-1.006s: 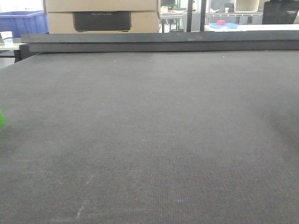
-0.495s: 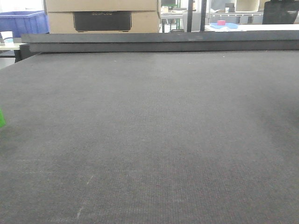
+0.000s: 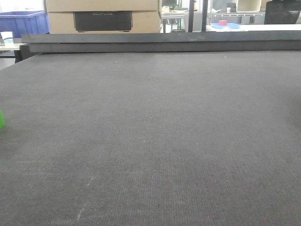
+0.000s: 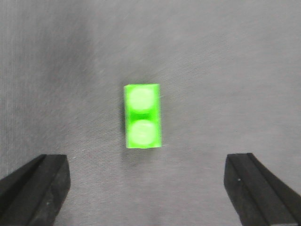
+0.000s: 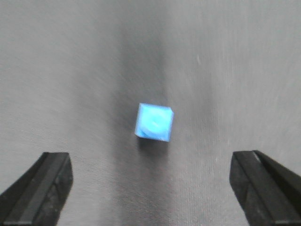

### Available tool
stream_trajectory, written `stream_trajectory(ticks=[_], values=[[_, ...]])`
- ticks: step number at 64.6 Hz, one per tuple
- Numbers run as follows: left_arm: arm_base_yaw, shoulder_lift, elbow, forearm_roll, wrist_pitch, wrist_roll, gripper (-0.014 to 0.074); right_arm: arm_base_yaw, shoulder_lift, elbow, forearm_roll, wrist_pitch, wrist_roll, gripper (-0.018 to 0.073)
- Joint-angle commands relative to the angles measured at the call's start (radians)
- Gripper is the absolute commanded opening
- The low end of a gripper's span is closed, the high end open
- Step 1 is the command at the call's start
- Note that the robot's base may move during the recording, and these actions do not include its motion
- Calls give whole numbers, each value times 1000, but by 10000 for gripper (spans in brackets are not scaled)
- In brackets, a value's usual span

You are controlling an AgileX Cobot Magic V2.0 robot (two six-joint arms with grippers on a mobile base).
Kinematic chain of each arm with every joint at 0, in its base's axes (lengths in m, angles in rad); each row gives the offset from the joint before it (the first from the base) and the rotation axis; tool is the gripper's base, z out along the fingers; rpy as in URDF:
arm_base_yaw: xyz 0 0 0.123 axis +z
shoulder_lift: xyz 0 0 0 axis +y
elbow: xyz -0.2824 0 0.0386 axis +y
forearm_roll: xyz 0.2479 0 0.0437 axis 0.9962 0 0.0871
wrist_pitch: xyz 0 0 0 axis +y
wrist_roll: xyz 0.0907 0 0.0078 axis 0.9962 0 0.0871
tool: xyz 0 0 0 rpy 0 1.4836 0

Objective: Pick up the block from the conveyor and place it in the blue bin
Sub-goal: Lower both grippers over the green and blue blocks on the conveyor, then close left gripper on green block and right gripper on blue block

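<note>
Left gripper spread wide over block on grey woven conveyor.

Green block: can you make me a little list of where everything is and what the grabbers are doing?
green block: lying on the conveyor, two studs up
left gripper: fingers wide apart, empty, green block just ahead of them
right gripper: fingers wide apart, empty, small blue block just ahead
blue bin: far back left, beyond the conveyor

In the front view, the block and the blue bin are both cut off by the left edge.
</note>
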Motion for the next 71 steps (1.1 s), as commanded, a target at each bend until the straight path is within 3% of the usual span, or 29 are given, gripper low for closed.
stream_trajectory(ticks=[1, 11, 36, 71], values=[[16, 35, 7, 2, -4, 11, 568, -8, 12, 79, 11, -79, -13, 570], [18, 71, 31, 2, -52, 11, 568, -8, 44, 174, 21, -221, -13, 570], [18, 72, 61, 2, -87, 11, 568, -13, 242, 77, 23, -221, -13, 570], [18, 72, 61, 2, -83, 11, 568, -58, 336, 73, 56, -260, -16, 570]])
